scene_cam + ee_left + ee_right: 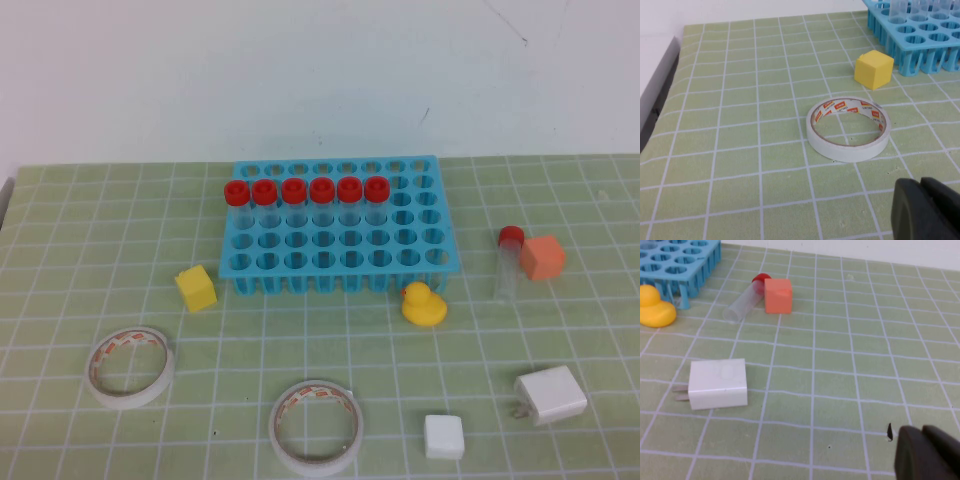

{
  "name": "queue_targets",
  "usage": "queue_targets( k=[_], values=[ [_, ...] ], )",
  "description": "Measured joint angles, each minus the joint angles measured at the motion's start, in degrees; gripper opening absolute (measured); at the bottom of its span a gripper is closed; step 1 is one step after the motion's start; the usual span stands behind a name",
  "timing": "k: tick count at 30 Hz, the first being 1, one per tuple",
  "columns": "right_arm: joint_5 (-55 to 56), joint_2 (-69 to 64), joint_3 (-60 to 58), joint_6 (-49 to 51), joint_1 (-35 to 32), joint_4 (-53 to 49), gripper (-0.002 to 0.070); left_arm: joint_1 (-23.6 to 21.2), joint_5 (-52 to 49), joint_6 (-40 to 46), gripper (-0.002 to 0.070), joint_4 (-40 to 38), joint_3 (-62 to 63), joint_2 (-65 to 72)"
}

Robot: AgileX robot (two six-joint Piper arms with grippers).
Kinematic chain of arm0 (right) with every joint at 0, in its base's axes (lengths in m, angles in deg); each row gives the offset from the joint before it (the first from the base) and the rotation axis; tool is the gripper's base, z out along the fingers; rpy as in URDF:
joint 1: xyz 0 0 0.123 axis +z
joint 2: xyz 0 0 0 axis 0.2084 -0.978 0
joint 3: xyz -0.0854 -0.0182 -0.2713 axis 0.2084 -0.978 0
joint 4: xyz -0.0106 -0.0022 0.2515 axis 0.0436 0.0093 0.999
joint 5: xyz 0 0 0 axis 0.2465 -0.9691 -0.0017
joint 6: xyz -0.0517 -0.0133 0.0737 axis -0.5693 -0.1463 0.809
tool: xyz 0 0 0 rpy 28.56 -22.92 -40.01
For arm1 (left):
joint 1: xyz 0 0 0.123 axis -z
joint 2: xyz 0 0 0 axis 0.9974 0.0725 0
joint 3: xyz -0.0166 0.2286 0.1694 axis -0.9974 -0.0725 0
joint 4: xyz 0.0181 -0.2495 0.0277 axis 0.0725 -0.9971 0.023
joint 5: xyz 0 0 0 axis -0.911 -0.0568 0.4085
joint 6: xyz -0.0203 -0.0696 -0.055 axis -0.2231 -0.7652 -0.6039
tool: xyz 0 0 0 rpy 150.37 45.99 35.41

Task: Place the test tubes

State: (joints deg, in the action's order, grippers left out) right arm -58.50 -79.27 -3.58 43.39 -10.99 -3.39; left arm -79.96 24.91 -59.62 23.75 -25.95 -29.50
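Observation:
A blue test tube rack (pixel 340 232) stands mid-table with several red-capped tubes (pixel 307 200) upright in one row. One more red-capped tube (pixel 509 260) lies on the mat to the rack's right, against an orange cube (pixel 542 258); the right wrist view shows this tube (pixel 744 303) and cube (pixel 778 295) too. Neither arm appears in the high view. My left gripper (pixel 921 187) is shut and empty, near a tape roll (pixel 848 128). My right gripper (pixel 920 434) is shut and empty over bare mat, short of a white charger (pixel 718 383).
A yellow cube (pixel 196 288) sits left of the rack, a yellow duck (pixel 423 303) at its front right corner. Two tape rolls (pixel 130 366) (pixel 316 426), a white cube (pixel 444 437) and the white charger (pixel 551 394) lie near the front. The mat's left edge (pixel 665 95) drops off.

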Motion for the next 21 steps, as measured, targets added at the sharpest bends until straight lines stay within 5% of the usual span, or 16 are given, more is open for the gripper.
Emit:
queue_targets(
  k=[21],
  values=[
    [0.00,0.00,0.00,0.00,0.00,-0.48,-0.0001,0.00,0.00,0.00,-0.0001,0.00,0.00,0.00]
  ],
)
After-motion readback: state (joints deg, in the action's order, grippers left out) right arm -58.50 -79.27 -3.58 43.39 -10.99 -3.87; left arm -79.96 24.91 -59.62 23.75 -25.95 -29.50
